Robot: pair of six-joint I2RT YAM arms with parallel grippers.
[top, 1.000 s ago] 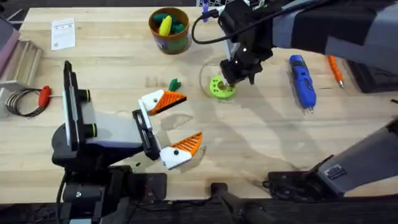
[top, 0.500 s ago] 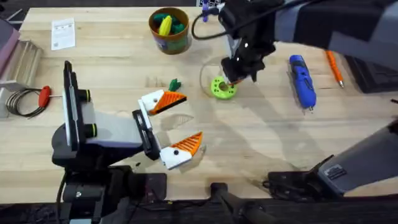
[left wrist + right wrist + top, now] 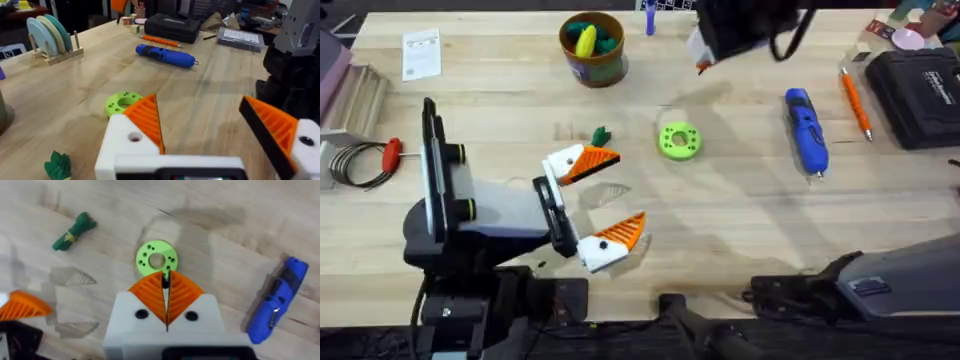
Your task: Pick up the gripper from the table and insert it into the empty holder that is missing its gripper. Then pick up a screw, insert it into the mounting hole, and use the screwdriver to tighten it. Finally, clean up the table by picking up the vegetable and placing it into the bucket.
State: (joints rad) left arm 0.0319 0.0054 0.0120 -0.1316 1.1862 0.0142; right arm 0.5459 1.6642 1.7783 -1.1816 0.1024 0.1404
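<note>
My left gripper [image 3: 625,192] stands open near the table's front. Both its white holders [image 3: 125,145] carry an orange gripper tip [image 3: 145,117], and a round mounting hole [image 3: 134,136] shows in the farther holder. My right gripper [image 3: 165,277] hangs high above the lime-green disc [image 3: 156,260], shut on a small dark piece that looks like a screw. From overhead it sits dark near the far edge [image 3: 705,62]. The blue screwdriver [image 3: 807,130] lies to the right. The green vegetable [image 3: 601,135] lies left of the disc. The bucket [image 3: 595,68] stands at the back.
A yellow toy corn [image 3: 584,40] sits in the bucket. An orange-handled tool [image 3: 857,100] and a black case [image 3: 918,95] lie at the far right. A red-handled tool [image 3: 392,152] with a wire coil lies at the left edge.
My right gripper has lifted off the lime-green disc and pulled back toward the far edge, still shut. The left arm has not moved.
</note>
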